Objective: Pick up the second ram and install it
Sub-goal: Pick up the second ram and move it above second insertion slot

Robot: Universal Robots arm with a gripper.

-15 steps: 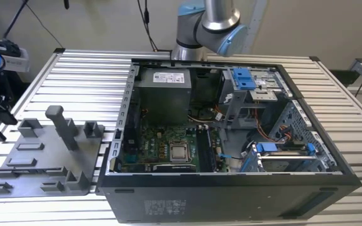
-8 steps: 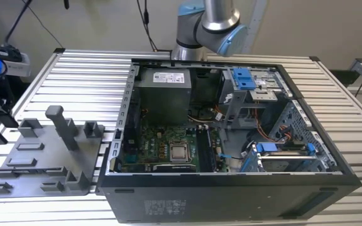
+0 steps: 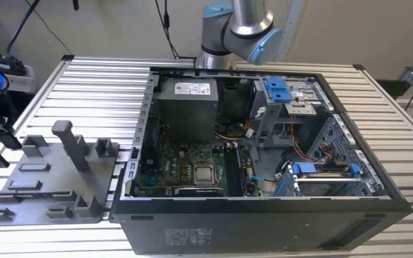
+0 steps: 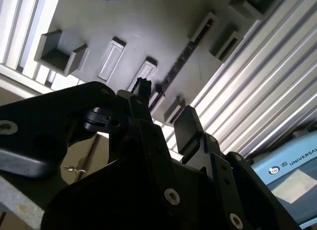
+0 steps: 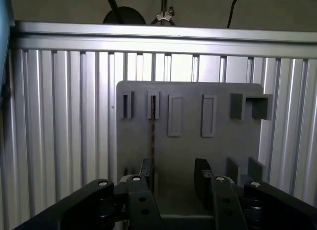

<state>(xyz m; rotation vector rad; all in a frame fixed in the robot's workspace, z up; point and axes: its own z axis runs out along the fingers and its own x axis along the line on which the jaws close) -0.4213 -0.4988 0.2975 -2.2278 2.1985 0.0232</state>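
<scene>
At the exterior view's lower left, a grey plate with upright pegs is laid on the slatted table. Just beside it, the open case is set across the centre and the exterior view's right, with the board exposed on its floor. The arm is seen behind the case at the top centre. In both wrist views the gripper is poised low over the plate, its jaws part open and nothing gripped between them. The ram is found standing on edge in a slot of the plate, seen as a thin dark strip. In the first wrist view it is lined up close beside one finger and well apart from the other finger. Whether that near finger touches it cannot be told. In the second wrist view the ram is seen running away from the fingertips along the plate. The task is judged to be at its start: the gripper is brought to the ram, but no grasp is made and the ram is not lifted. Its seating on the board is not yet done. Whether another stick is already seated there cannot be made out.
</scene>
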